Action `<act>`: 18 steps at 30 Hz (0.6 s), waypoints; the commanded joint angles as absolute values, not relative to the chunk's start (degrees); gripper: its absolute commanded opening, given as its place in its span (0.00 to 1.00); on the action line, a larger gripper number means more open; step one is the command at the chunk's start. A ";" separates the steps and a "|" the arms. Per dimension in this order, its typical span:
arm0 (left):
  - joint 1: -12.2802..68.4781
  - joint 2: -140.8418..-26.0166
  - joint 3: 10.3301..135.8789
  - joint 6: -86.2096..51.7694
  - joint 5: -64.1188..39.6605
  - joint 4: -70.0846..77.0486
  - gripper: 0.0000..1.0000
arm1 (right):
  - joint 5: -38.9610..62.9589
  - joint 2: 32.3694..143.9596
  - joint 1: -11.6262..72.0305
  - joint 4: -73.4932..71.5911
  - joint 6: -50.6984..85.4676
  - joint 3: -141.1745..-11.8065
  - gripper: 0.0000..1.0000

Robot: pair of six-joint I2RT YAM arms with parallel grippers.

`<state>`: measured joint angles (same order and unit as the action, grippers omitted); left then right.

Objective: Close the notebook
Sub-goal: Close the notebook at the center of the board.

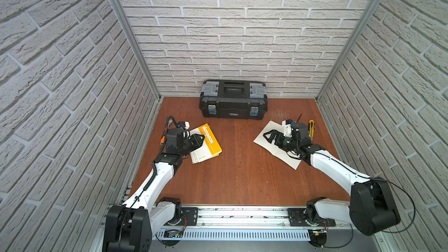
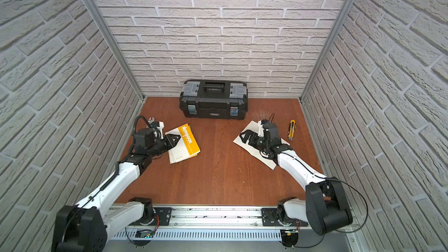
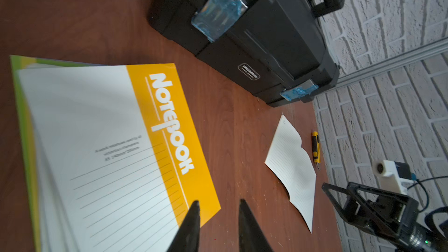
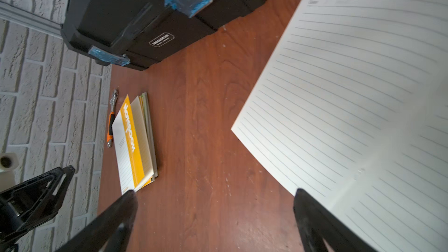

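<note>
A: Top views first. Where are the notebooks?
B: Both top views: yellow notebook (image 1: 211, 143) left of centre on the table (image 1: 242, 173), cover on top, pages fanned beneath. Open notebook (image 1: 268, 127) right of centre, lined pages up. Toolbox (image 1: 232, 103) at the back wall. Utility knife (image 1: 311, 129) just right of the open pages.
A: Pincers?
B: Left gripper (image 1: 200, 139) over the yellow cover, right gripper (image 1: 266, 135) over the open pages. I cannot tell the spread from here.
A: Left wrist view?
B: Left gripper (image 3: 219, 204): tips slightly apart, nothing between. One tip overlaps the cover's corner.
A: Right wrist view?
B: Right gripper (image 4: 215, 192): spread wide, empty. One finger overlaps the page's edge. Wrench (image 4: 111, 122) beside the yellow notebook (image 4: 133, 146).
</note>
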<state>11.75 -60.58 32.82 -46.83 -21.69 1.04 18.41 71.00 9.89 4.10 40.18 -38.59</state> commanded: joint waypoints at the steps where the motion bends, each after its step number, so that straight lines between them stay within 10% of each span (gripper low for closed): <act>1: 17.80 -63.87 34.16 -51.92 -20.38 8.17 0.28 | 15.35 67.96 8.03 8.46 38.35 -37.33 1.00; 18: 44.16 -103.71 47.98 -74.29 -14.32 46.68 0.32 | 16.55 65.52 -6.72 9.27 39.55 -29.14 1.00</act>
<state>43.31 -100.07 46.46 -67.94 -16.08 34.92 16.01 66.67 -5.04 10.17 40.16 -29.43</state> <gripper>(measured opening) 0.321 0.997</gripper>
